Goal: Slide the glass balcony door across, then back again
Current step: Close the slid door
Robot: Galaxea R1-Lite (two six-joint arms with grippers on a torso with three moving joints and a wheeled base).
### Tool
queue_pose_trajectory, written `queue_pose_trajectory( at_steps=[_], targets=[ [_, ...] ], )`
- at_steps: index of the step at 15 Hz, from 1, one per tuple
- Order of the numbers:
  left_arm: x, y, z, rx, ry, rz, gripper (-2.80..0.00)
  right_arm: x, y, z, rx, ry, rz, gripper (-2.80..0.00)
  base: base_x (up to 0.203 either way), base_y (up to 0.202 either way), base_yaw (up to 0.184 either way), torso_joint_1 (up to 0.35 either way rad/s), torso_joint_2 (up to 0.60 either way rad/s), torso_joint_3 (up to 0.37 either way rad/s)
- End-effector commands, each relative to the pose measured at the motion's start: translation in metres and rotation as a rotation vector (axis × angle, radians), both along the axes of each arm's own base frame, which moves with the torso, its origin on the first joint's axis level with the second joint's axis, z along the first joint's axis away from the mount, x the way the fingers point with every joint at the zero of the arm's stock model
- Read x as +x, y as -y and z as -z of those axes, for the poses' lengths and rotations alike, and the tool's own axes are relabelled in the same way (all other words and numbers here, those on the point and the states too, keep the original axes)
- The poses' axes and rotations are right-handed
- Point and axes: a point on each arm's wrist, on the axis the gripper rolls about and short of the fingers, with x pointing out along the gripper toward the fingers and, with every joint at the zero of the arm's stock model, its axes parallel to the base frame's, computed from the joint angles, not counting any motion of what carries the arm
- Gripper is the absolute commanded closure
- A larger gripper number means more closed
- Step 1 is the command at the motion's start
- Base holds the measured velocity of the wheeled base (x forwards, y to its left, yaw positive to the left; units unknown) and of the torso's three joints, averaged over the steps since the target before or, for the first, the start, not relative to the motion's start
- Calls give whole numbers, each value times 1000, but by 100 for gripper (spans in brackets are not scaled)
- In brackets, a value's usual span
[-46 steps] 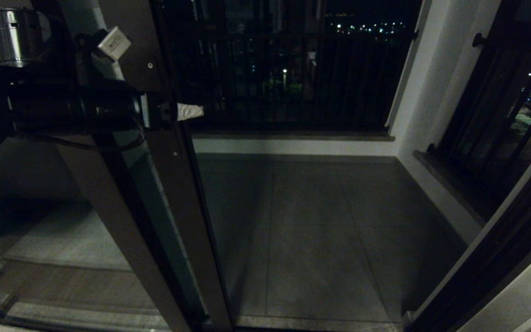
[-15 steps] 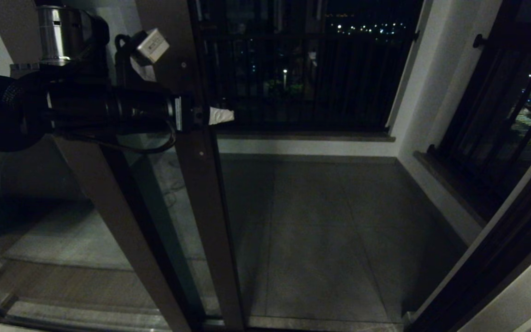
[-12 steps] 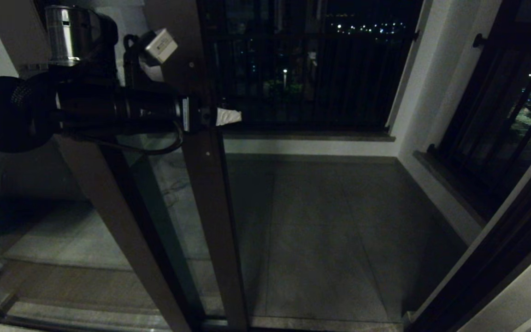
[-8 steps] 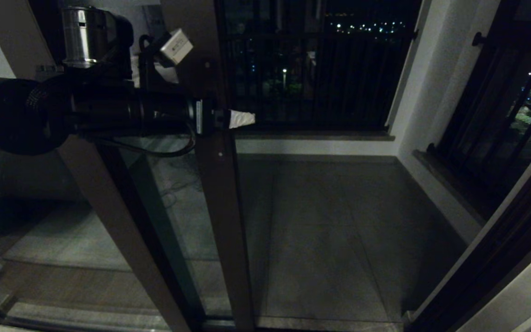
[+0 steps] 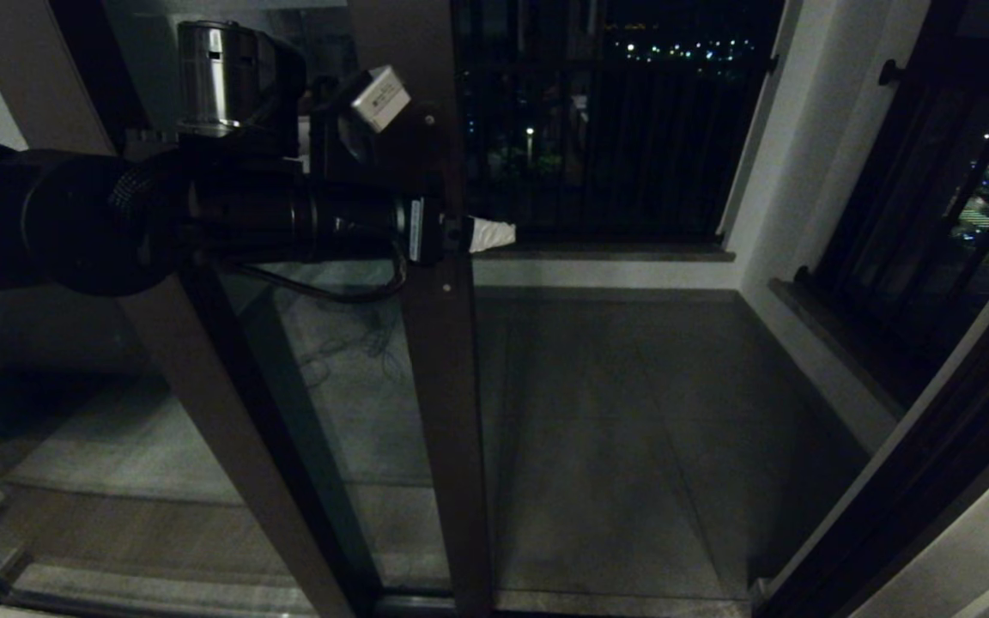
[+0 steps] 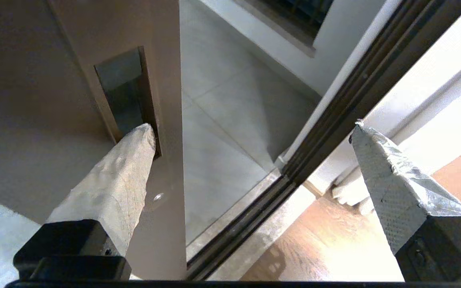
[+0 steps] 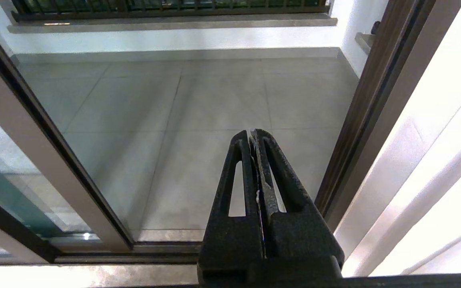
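The glass balcony door (image 5: 447,386) stands partway across the opening, its upright edge near the middle of the head view, so by my reading one slide is under way and more travel remains. The left gripper (image 6: 250,132) is spread wide, one finger (image 6: 110,184) hooked in the slot handle (image 6: 124,94) (gripping nothing). The right gripper (image 7: 255,138), closed and empty, hangs low, unseen from above. The door's top is cut off.

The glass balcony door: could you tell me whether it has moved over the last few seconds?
Yes. The glass balcony door has slid toward the robot's right, away from the fixed panel's stile, pushed by the left gripper.
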Motion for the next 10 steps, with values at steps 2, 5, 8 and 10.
queue_pose_trajectory(
  at_steps=[2, 5, 8, 10],
  targets=[
    [0, 1, 0, 1, -1, 0, -280, 0, 0, 0, 0, -1, 0, 0, 0, 0, 0, 0, 0, 0],
    [4, 5, 1, 2, 3, -8, -280, 0, 0, 0, 0, -1, 0, 0, 0, 0, 0, 0, 0, 0],
    [3, 12, 2, 4, 0, 8, -280, 0, 0, 0, 0, -1, 0, 0, 0, 0, 0, 0, 0, 0],
    [2, 17, 3, 5, -1, 22, -280, 0, 0, 0, 0, -1, 0, 0, 0, 0, 0, 0, 0, 0]
  ],
)
